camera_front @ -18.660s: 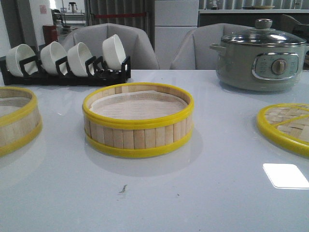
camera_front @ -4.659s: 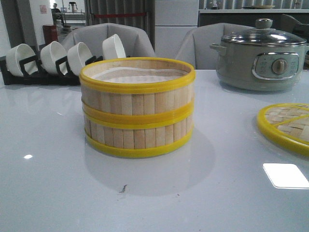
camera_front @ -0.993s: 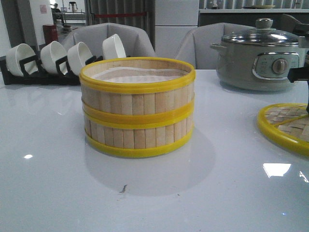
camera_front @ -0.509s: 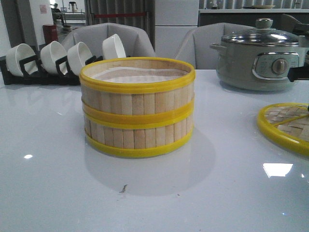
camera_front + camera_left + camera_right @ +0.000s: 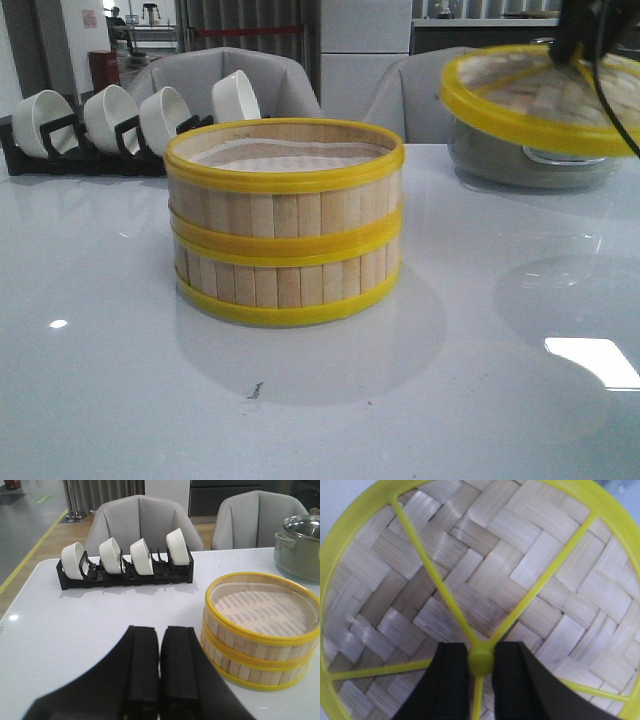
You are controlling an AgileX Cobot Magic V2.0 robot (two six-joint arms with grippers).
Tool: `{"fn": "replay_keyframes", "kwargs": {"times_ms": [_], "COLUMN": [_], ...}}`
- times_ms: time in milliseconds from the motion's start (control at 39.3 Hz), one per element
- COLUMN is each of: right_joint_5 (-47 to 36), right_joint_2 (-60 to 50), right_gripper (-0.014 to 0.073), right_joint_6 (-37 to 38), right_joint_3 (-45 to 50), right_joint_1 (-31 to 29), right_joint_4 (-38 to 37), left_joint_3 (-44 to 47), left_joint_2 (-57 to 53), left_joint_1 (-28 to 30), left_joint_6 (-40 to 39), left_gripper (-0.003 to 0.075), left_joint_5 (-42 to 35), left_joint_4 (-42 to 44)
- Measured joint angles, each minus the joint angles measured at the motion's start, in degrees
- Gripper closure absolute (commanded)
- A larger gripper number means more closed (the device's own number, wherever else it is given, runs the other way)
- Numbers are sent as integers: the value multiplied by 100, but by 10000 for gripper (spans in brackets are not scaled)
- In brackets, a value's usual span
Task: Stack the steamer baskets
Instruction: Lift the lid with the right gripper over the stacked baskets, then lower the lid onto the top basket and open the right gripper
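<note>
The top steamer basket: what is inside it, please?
Inside the top steamer basket only a white cloth liner shows, with no food on it. The bottom steamer basket lies covered beneath, so its inside cannot be seen.

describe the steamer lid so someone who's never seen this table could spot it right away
Start at the stacked steamer baskets mid-table, then look up and to the right, in front of the grey electric pot. There the lid hangs tilted in the air, its knob pinched by the right gripper. Unlike the slatted baskets, it is a flat woven disc with yellow ribs.
</note>
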Motion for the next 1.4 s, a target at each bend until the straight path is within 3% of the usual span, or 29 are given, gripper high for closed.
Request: {"fn": "replay_keyframes", "kwargs": {"times_ms": [280, 509, 1400], "right_joint_5": [563, 754, 783], "right_joint_2": [502, 1395, 1919], "right_gripper": [538, 538, 538], "right_joint_6": [0, 0, 0], "right_joint_3": [-1647, -2438, -2702], "right_joint_1": [1603, 2377, 2566], "right_joint_4": [33, 214, 181], "left_joint_3": [0, 0, 0], "left_joint_2": [0, 0, 0], "left_joint_1": [0, 0, 0], "left_joint_6": [0, 0, 0], "left_gripper": [632, 632, 632], "left_joint_5": [0, 0, 0], "left_joint_4": [0, 0, 11]}}
